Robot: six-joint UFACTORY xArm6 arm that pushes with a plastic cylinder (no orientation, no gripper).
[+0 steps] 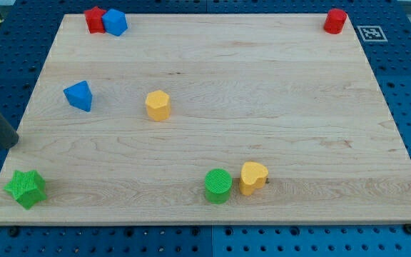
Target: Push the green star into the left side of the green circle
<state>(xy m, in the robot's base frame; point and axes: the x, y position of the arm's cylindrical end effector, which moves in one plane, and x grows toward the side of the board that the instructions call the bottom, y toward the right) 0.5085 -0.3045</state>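
Observation:
The green star [26, 188] lies at the bottom left corner of the wooden board [212, 78]. The green circle [218, 185] stands near the bottom edge, right of the middle, far to the right of the star. A yellow heart [253, 178] stands just right of the circle, not touching it. My rod comes in from the view's left edge and my tip [9, 145] sits at the board's left edge, just above and slightly left of the green star, apart from it.
A blue triangle [79, 96] lies at the left, above the star. A yellow hexagon [158, 105] is near the middle. A red block [94, 19] and a blue block [115, 22] touch at the top left. A red block [335, 21] is at the top right.

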